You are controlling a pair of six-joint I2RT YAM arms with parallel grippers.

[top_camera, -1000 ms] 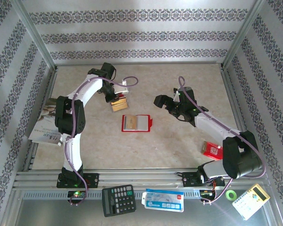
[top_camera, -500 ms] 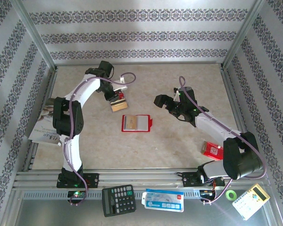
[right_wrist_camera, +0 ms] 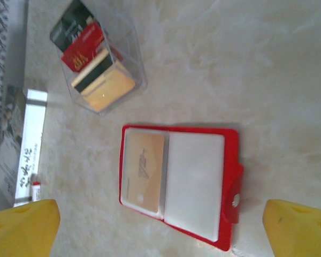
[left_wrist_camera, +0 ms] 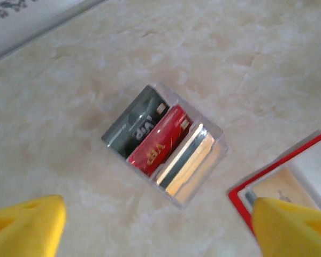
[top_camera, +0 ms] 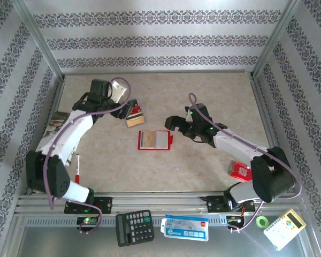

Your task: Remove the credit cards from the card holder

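Left wrist view: left pincer (left_wrist_camera: 155,214) has just sprung wide above the clear box (left_wrist_camera: 203,179), credit cards (left_wrist_camera: 160,142) delivered, so 1 tan card (right_wrist_camera: 144,171) remains in the open card holder (right_wrist_camera: 230,160), with the wide right pincer (right_wrist_camera: 160,225) closing in.

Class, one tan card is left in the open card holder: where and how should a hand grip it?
Probably from above, pinching the tan card across its narrow width near one short end: it lies flat and thin in the card holder. Which end the pocket frees is unclear.
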